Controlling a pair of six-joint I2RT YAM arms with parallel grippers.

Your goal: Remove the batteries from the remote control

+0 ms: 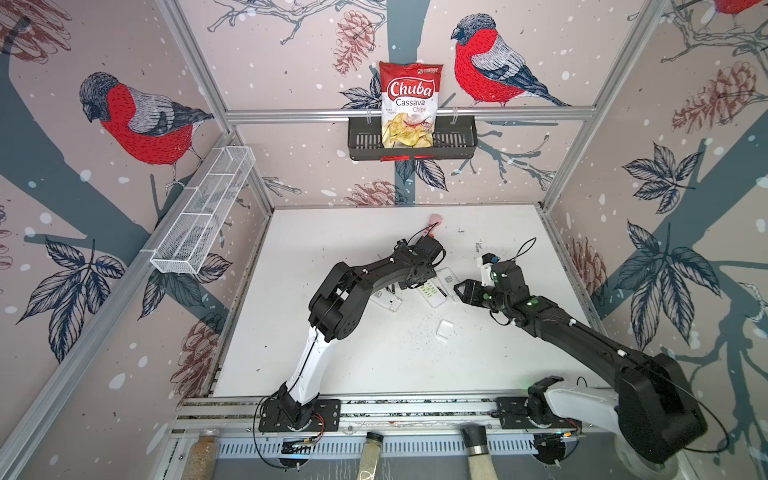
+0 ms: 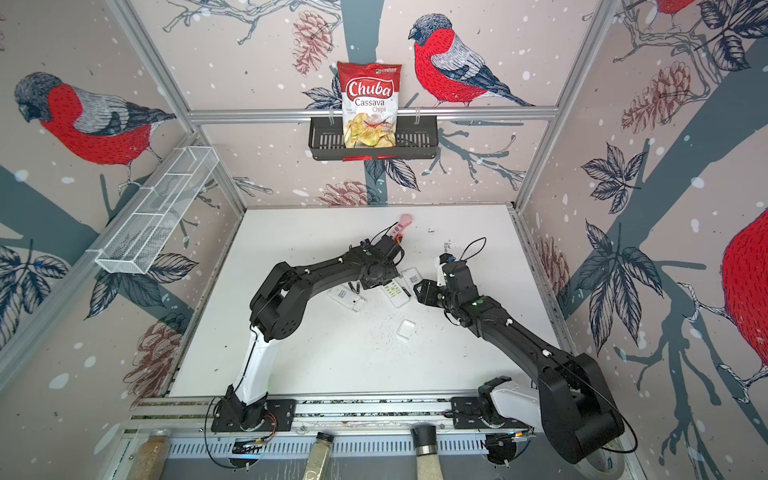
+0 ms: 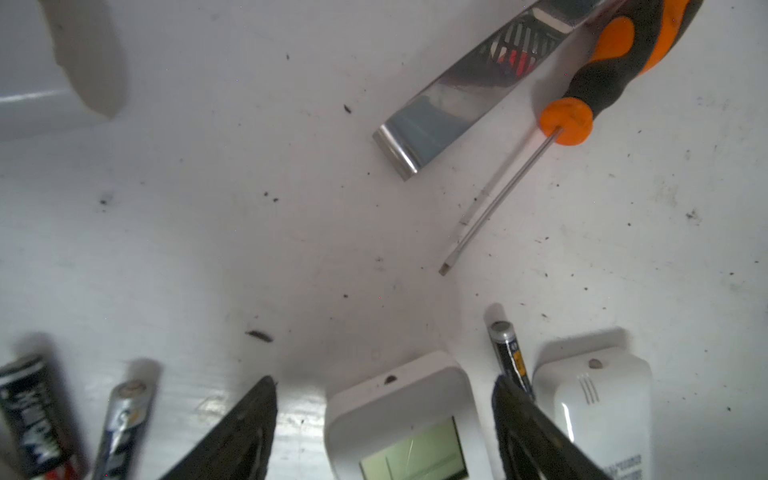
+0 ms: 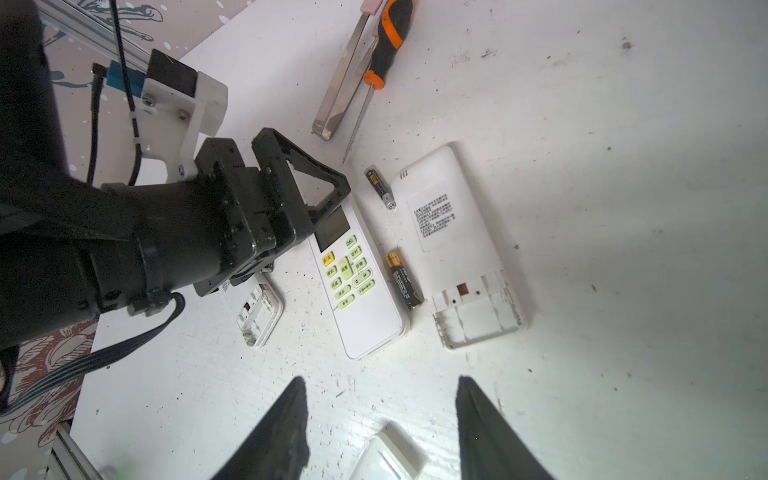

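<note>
Batteries (image 3: 509,353) lie loose on the table (image 4: 602,124), outside the remotes; in the right wrist view we find a black-and-gold battery (image 4: 404,280) in the gap between the face-up remote (image 4: 365,320) and the face-down remote (image 4: 453,232), just beside both, and a dark battery (image 4: 379,187) with an orange label in the same gap, nearer their top ends; the left wrist view shows two more batteries (image 3: 33,415), blurred, side by side and well apart from the orange-labelled one; the face-down remote's bay (image 4: 478,316) is open and empty; a third remote (image 4: 259,311), partly hidden by the left arm, also lies with its bay open; we note the left gripper (image 3: 384,380) with jaws parted wider than the face-up remote's display end, one finger on each side with a gap showing, and nothing gripped; whether it touches the remote we cannot tell; the right gripper (image 4: 381,380) has its jaws parted and empty, above a white cover (image 4: 386,455) that lies on the table; in both top views the right gripper (image 1: 460,291) (image 2: 422,290) is near the remotes; a screwdriver (image 4: 386,33) and a metal strip (image 4: 343,83) lie just beside each other beyond the remotes' top ends.
</note>
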